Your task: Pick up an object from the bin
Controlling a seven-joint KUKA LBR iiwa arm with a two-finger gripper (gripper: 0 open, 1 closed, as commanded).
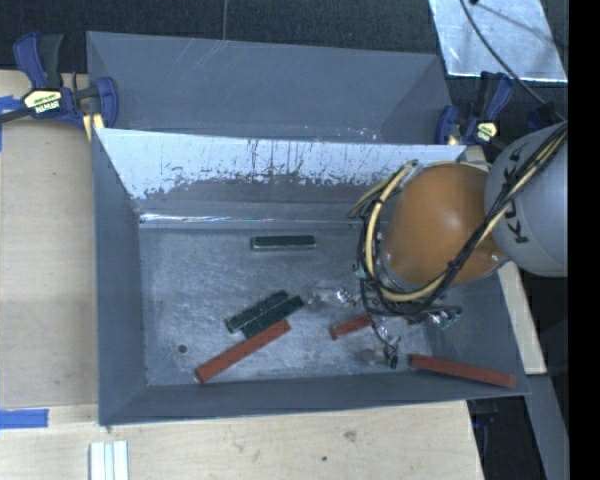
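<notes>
My gripper (pixel 388 346) reaches down to the bin floor at the front right, under the orange dome on the wrist. A short red-brown piece (pixel 351 326) lies just to its left, close against it. A long red-brown stick (pixel 463 371) lies just to its right, along the front right wall. A small clear, shiny thing (pixel 326 295) sits a little further left and back.
Two dark green bars (pixel 265 311) lie side by side mid-floor, with a long red-brown stick (pixel 242 351) slanting in front of them. Another dark green bar (pixel 283 242) lies near the back wall. The arm and its cables hang over the right side.
</notes>
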